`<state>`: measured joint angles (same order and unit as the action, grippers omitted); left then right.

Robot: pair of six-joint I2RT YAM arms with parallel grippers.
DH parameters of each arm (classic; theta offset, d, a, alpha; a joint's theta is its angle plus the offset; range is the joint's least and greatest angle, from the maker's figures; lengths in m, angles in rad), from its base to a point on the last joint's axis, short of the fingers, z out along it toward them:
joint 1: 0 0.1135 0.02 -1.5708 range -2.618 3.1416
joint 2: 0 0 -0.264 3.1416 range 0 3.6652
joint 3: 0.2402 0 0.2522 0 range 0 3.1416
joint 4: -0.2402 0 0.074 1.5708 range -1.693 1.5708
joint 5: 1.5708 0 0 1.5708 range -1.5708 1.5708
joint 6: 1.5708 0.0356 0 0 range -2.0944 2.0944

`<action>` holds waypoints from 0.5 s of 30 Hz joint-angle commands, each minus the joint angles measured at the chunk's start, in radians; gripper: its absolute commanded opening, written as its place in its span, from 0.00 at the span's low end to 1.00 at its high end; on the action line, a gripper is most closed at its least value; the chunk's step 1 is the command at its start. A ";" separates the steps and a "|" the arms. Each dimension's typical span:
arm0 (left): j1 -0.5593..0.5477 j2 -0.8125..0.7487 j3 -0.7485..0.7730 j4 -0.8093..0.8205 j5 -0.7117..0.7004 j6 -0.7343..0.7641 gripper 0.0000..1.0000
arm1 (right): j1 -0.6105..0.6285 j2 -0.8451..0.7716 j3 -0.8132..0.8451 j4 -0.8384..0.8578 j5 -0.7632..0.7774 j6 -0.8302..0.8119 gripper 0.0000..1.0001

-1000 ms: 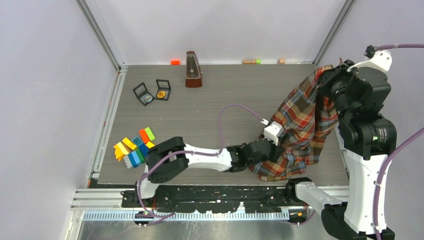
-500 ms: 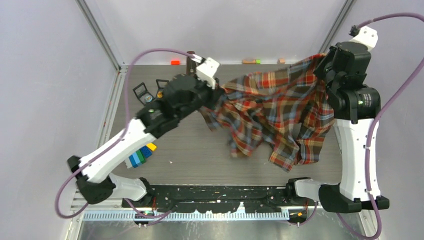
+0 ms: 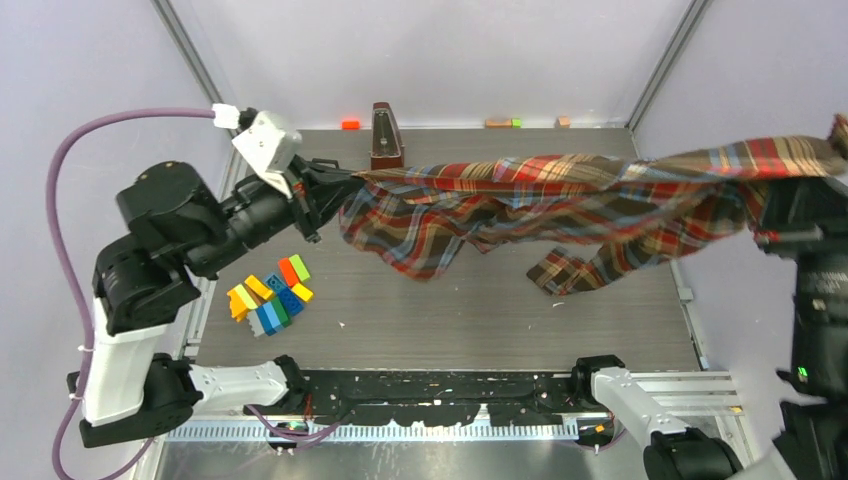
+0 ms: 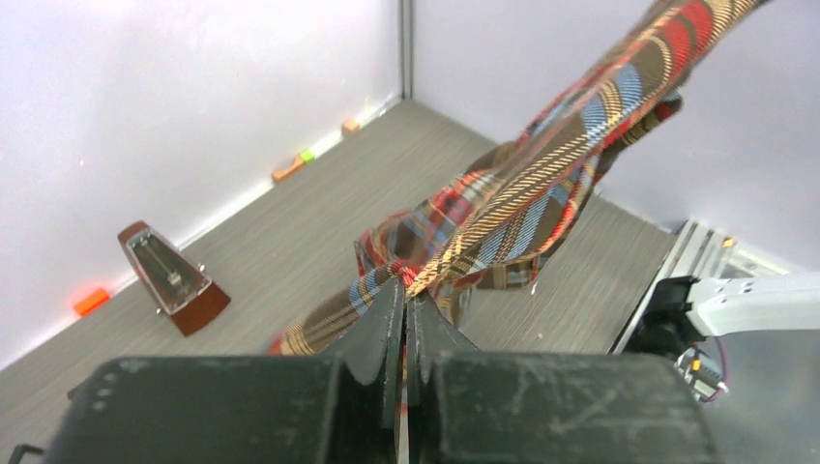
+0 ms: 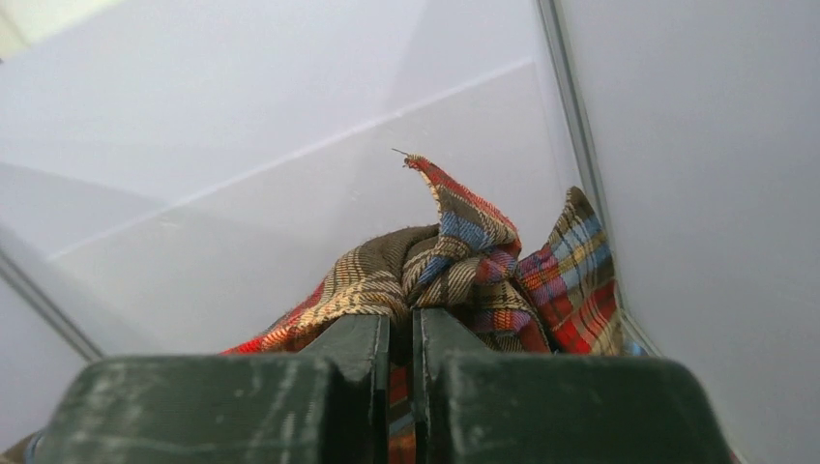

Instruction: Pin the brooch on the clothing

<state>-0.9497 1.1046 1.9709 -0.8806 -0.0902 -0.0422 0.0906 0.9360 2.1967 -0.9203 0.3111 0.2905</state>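
The plaid shirt (image 3: 560, 200) in red, brown and light-blue checks hangs stretched across the table, held up in the air at both ends, with loose folds sagging in the middle. My left gripper (image 3: 338, 187) is shut on its left end; in the left wrist view the jaws (image 4: 406, 290) pinch the cloth (image 4: 541, 184). My right gripper (image 3: 836, 140) is at the far right edge of the view, shut on the other end; the right wrist view shows its tips (image 5: 401, 324) clamped on bunched fabric (image 5: 464, 261). No brooch shows in any view.
A brown metronome (image 3: 386, 140) stands at the back of the grey table (image 3: 450, 320); it also shows in the left wrist view (image 4: 174, 280). A pile of coloured bricks (image 3: 268, 292) lies at the left. Small blocks (image 3: 350, 124) (image 3: 500, 122) line the back wall.
My left arm has swung up and to the left and my right arm farther right, pulling the shirt from a bunched drape into a long taut span. My left arm now covers the two small black cases.
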 commanded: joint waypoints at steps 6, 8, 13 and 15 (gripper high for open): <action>0.008 0.073 -0.014 0.004 -0.173 0.061 0.00 | -0.003 -0.005 -0.201 0.216 0.071 -0.057 0.00; 0.036 0.128 -0.037 0.017 -0.210 0.080 0.00 | -0.003 0.035 -0.287 0.248 0.075 -0.064 0.00; 0.275 0.292 -0.173 0.117 -0.137 0.050 0.00 | -0.007 0.198 -0.537 0.357 0.130 -0.049 0.00; 0.343 0.378 -0.218 0.182 -0.092 0.026 0.02 | -0.026 0.284 -0.593 0.388 0.143 -0.038 0.00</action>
<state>-0.7322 1.3483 1.8351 -0.8089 -0.1978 0.0013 0.0887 1.0664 1.7172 -0.6598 0.3744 0.2523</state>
